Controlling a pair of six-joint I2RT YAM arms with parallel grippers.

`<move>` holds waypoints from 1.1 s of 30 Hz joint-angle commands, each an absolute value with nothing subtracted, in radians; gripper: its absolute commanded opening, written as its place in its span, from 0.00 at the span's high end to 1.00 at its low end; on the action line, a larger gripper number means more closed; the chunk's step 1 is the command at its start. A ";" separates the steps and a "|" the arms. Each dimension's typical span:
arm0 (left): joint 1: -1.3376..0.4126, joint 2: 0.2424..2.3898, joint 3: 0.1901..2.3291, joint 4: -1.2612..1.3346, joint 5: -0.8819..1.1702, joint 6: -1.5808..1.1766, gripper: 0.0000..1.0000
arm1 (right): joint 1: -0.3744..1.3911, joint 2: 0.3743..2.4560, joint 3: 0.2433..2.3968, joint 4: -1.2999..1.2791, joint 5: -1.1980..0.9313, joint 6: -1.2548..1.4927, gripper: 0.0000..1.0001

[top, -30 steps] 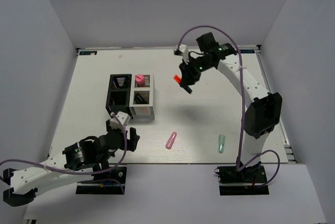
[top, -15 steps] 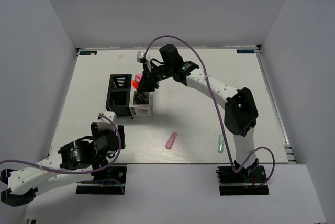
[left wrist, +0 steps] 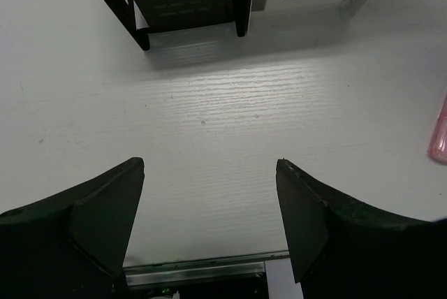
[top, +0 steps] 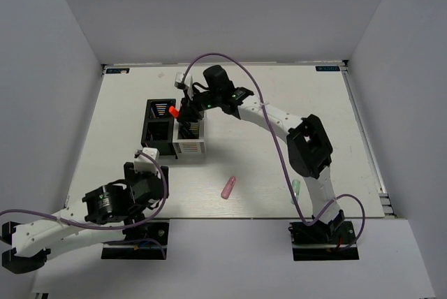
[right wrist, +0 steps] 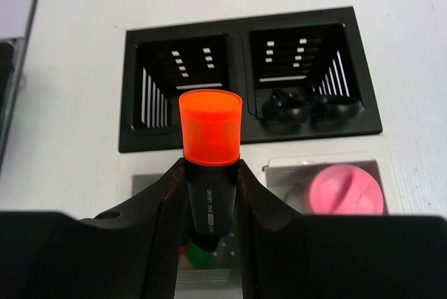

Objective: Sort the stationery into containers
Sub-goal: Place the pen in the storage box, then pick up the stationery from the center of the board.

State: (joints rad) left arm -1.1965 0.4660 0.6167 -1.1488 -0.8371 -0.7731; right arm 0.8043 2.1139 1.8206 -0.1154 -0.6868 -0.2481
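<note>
My right gripper (right wrist: pixel 211 173) is shut on a black highlighter with an orange cap (right wrist: pixel 209 138), held cap-up between the fingers. It hangs over the boundary between the black container (right wrist: pixel 244 131) and the white container (right wrist: pixel 279 168). Black scissors handles (right wrist: pixel 307 109) sit in the black container's right compartment. A fat pink marker (right wrist: pixel 346 191) stands in the white one, and a green cap (right wrist: pixel 199 253) shows below the held highlighter. In the top view the orange cap (top: pixel 172 111) is above the black container (top: pixel 159 126). My left gripper (left wrist: pixel 209 173) is open and holds nothing, low over the table in front of the containers.
A pale pink stick (top: pixel 228 186) lies on the table near the front, also at the right edge of the left wrist view (left wrist: pixel 438 138). A mint stick (top: pixel 295 188) lies further right, partly behind the right arm. The white container (top: pixel 190 138) stands against the black one.
The right gripper has carried the orange-capped highlighter leftward from mid-table to above the containers. The left arm has moved a little to the left.
</note>
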 commanded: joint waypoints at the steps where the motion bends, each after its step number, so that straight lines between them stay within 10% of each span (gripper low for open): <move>1: -1.200 0.477 0.638 -1.112 -0.844 -0.752 0.14 | 0.798 2.071 1.795 -0.142 -0.660 -0.348 0.86; 6: -1.203 0.495 0.647 -1.071 -0.830 -0.718 0.14 | 0.799 2.036 1.759 -0.155 -0.661 -0.362 0.27; 8: -1.200 0.526 0.649 -1.024 -0.805 -0.678 0.17 | 0.802 2.019 1.766 -0.169 -0.669 -0.354 0.24; 11: -1.198 0.592 0.650 -0.959 -0.747 -0.628 0.34 | 0.796 1.979 1.785 -0.164 -0.693 -0.295 0.48; 13: -1.198 0.661 0.660 -0.879 -0.677 -0.553 0.50 | 0.793 1.920 1.784 -0.179 -0.695 -0.236 0.96; 18: -1.201 0.794 0.670 -0.663 -0.520 -0.448 0.91 | 0.778 1.745 1.738 -0.322 -0.543 -0.141 1.00; 19: -1.201 0.813 0.670 -0.637 -0.505 -0.419 0.91 | 0.778 1.699 1.724 -0.356 -0.464 -0.126 1.00; 21: -1.201 0.896 0.681 -0.543 -0.457 -0.400 0.89 | 0.764 1.639 1.660 -0.434 -0.142 -0.117 0.47; 23: -1.201 0.974 0.696 -0.478 -0.448 -0.382 0.77 | 0.741 1.621 1.609 -0.552 -0.011 -0.126 0.23; 24: -1.201 1.024 0.707 -0.433 -0.442 -0.373 0.53 | 0.685 1.627 1.599 -0.599 0.039 -0.118 0.31; 25: -1.207 1.113 0.734 -0.389 -0.436 -0.362 0.32 | 0.646 1.632 1.550 -0.732 0.055 -0.104 0.99; 33: -1.210 1.434 0.883 -0.282 -0.401 -0.302 0.18 | 0.470 1.363 1.037 -0.692 -0.110 -0.064 0.94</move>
